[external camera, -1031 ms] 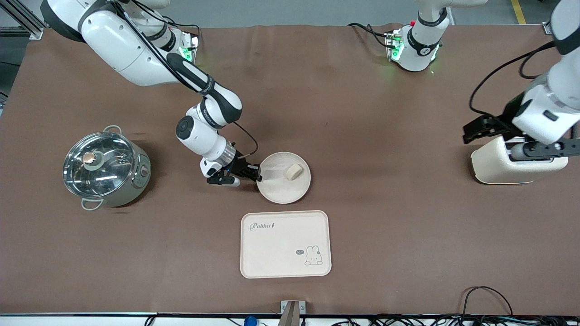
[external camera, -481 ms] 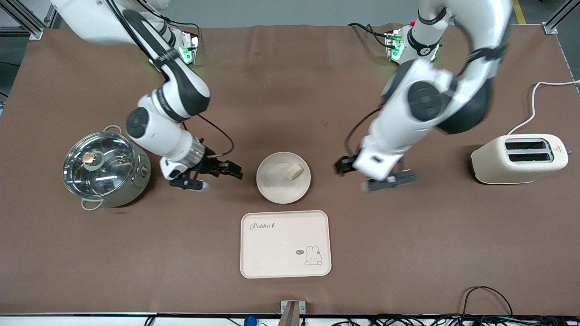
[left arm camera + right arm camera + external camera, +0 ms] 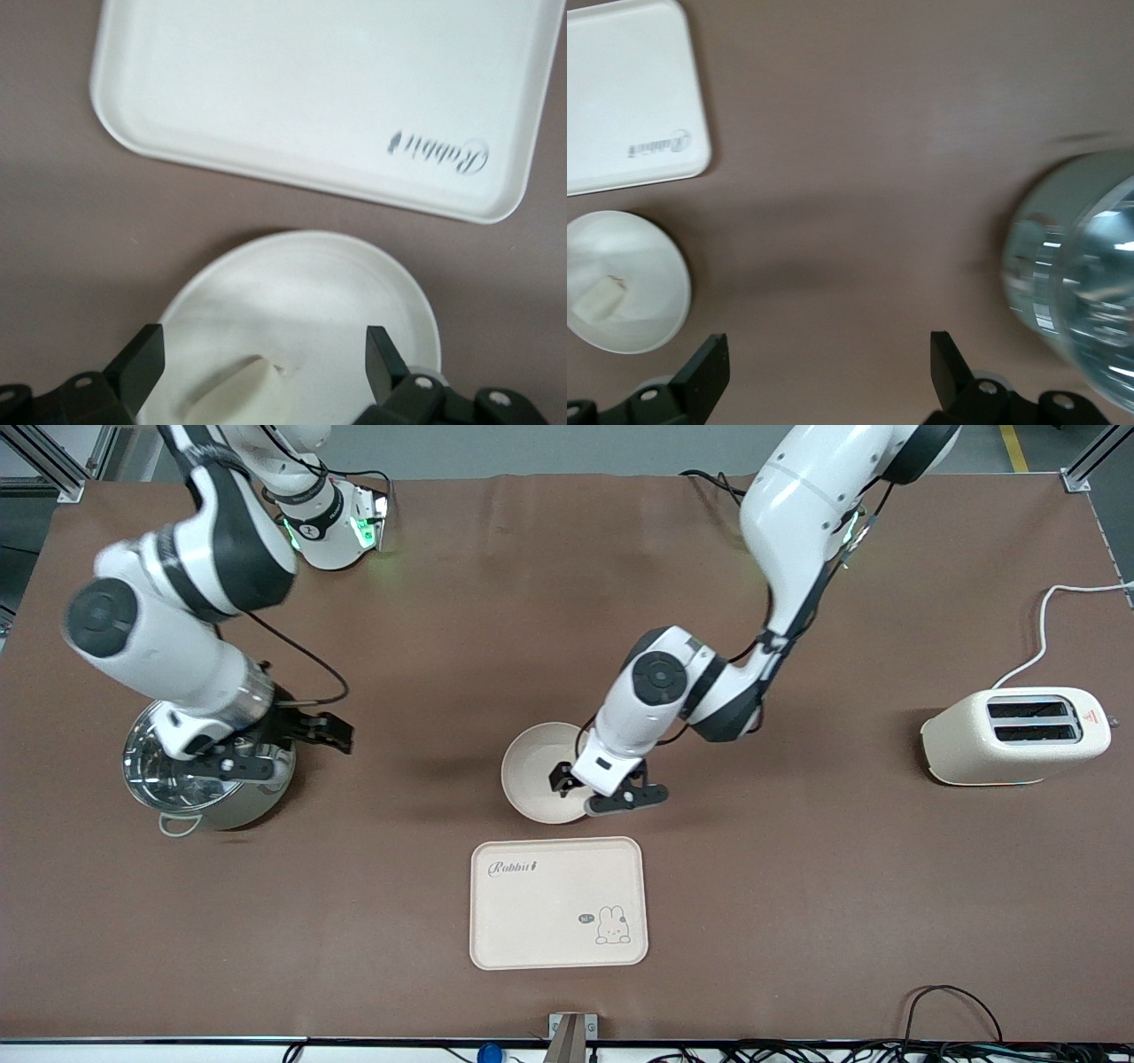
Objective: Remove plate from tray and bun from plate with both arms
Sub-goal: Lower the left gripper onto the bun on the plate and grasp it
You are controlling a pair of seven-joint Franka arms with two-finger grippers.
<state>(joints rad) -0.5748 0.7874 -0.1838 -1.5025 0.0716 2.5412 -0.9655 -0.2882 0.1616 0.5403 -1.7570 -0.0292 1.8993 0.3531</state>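
The round cream plate [image 3: 532, 766] lies on the brown table, just farther from the front camera than the tray. My left gripper [image 3: 595, 790] is open and hangs over the plate's edge toward the left arm's end; the hand hides the bun in the front view. In the left wrist view the bun [image 3: 244, 398] lies on the plate [image 3: 301, 292], between the spread fingers [image 3: 142, 363]. My right gripper [image 3: 297, 748] is open and empty over the pot's edge. The right wrist view shows the plate [image 3: 625, 283] with the bun [image 3: 598, 299] far off.
A rectangular cream tray [image 3: 558, 903] with a rabbit drawing lies near the front edge. A steel pot [image 3: 190, 793] with a glass lid stands toward the right arm's end. A cream toaster [image 3: 1014, 735] with a white cord stands toward the left arm's end.
My right gripper has let go of the plate's rim and drawn back to the pot. My left arm has swung from the toaster to over the plate. The plate has not moved.
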